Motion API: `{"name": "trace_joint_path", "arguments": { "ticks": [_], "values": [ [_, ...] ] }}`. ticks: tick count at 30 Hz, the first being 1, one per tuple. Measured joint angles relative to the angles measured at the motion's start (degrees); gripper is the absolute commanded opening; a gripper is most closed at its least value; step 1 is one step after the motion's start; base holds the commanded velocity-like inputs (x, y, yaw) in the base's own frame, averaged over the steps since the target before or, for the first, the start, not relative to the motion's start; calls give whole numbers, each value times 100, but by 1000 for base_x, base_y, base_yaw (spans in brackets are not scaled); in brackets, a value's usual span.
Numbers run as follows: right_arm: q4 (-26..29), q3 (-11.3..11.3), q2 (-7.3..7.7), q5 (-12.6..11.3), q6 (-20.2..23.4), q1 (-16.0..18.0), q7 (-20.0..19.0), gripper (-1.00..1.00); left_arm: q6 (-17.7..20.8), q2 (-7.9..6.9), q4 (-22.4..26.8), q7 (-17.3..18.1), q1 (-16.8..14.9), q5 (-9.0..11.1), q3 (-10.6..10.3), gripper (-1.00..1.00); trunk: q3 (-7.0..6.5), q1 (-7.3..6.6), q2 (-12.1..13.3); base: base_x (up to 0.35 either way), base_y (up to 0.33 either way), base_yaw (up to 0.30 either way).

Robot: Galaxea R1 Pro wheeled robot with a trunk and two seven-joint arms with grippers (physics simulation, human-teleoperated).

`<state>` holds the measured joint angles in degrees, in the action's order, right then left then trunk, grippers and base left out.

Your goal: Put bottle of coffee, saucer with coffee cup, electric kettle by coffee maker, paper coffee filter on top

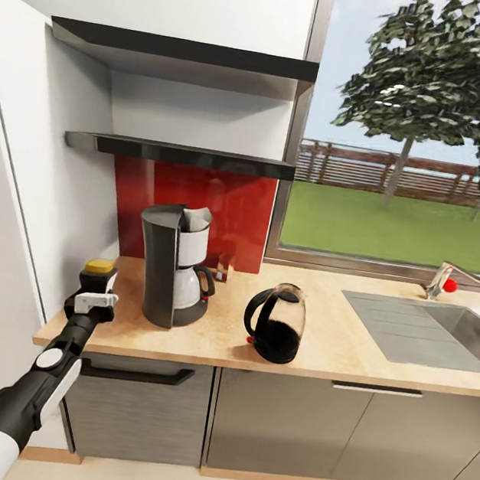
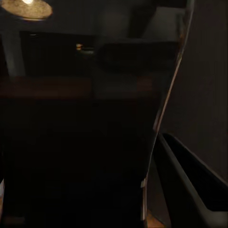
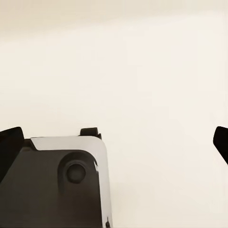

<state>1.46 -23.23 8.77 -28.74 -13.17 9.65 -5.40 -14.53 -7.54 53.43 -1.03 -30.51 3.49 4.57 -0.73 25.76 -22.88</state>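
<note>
The coffee maker (image 1: pixel 174 264) stands on the kitchen countertop (image 1: pixel 345 357) near its left end, below the kitchen shelf (image 1: pixel 180 154). Left of it, my left gripper (image 1: pixel 99 286) is shut on the bottle of coffee (image 1: pixel 99 266), whose tan-gold cap shows above the fingers at counter height. In the left wrist view a dark finger (image 2: pixel 190 187) stands beside a dark blurred mass. The electric kettle (image 1: pixel 277 323) sits to the right of the coffee maker. My right gripper (image 3: pixel 114 142) is open, hanging over pale floor. The paper coffee filter, saucer and coffee cup are out of view.
A steel sink (image 1: pixel 427 328) with a tap (image 1: pixel 447 279) lies at the counter's right. A small brown box (image 1: pixel 225 267) stands behind the coffee maker against the red backsplash. A white wall panel (image 1: pixel 1 233) borders the counter's left end. A window fills the right wall.
</note>
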Motion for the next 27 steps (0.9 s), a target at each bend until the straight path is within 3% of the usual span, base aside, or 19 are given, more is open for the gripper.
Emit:
{"name": "trace_joint_path", "arguments": {
  "ticks": [6, 27],
  "values": [
    [-1, 2, 1, 0, -17, 0, 1, 100, -270, 9, -468, -18, 3, 26, 134, -100, 1, -3, -1, 170, 0, 0],
    [-3, 0, 9, 0, -17, 0, 37, 100, -416, 18, -724, -18, 2, 25, 151, -100, 0, -1, 0, 181, 0, 0]
  ]
}}
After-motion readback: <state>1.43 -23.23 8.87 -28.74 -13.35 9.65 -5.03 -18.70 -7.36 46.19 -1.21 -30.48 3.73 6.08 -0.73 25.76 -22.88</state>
